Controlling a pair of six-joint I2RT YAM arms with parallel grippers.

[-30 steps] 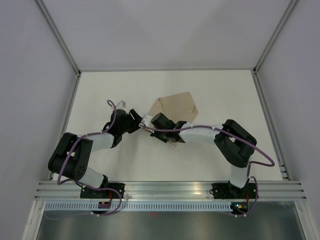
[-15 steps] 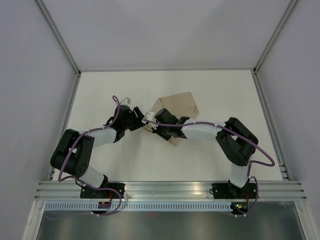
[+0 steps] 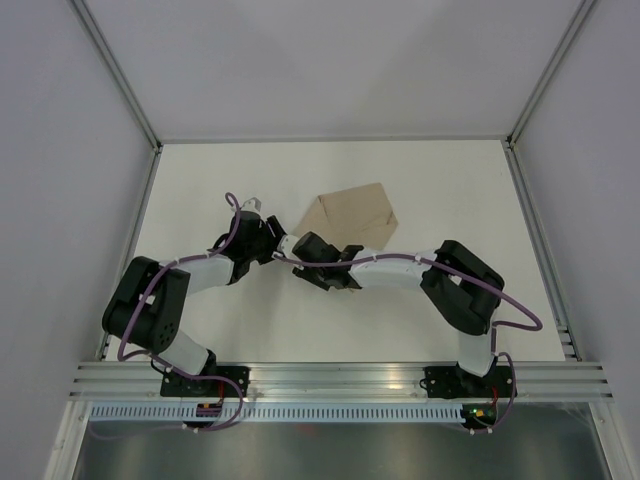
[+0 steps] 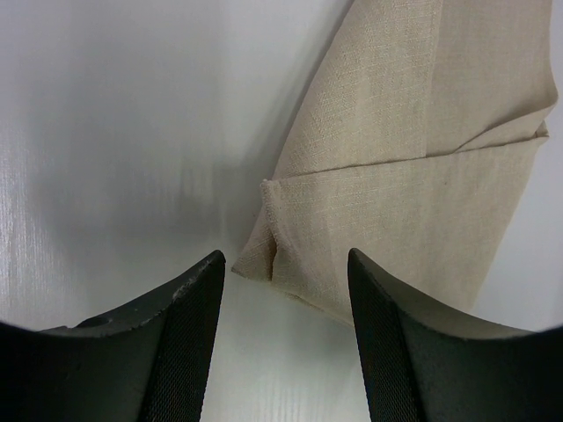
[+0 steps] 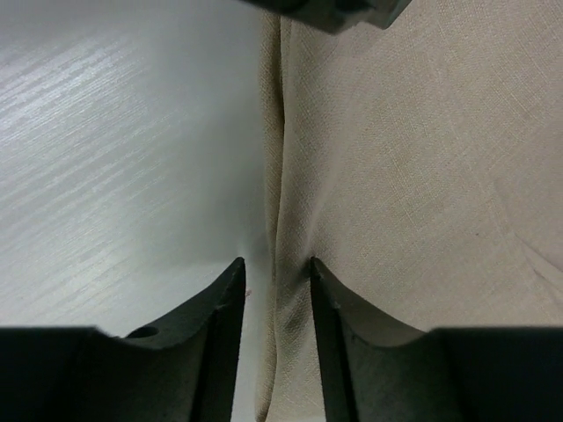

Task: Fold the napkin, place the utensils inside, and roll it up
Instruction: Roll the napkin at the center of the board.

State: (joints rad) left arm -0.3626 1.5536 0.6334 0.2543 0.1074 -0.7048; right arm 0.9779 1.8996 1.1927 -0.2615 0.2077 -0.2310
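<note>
The table point(image 3: 200, 200) holds one napkin point(image 3: 355, 210), folded into an angular packet about midway between the left and right edges, slightly toward the far edge. Two arms meet at its near-left corner. In the last second the right gripper point(image 5: 277, 264) has barely moved, and the tan corner that poked out beside it still shows a little. The left gripper point(image 4: 286, 259) has edged in closer. This looks like the fold being tidied, not finished. The left fingers stand wide apart just short of the corner. The right fingers are narrowly parted astride the cloth's left edge. No cutlery shows anywhere, so loading has not begun.
</note>
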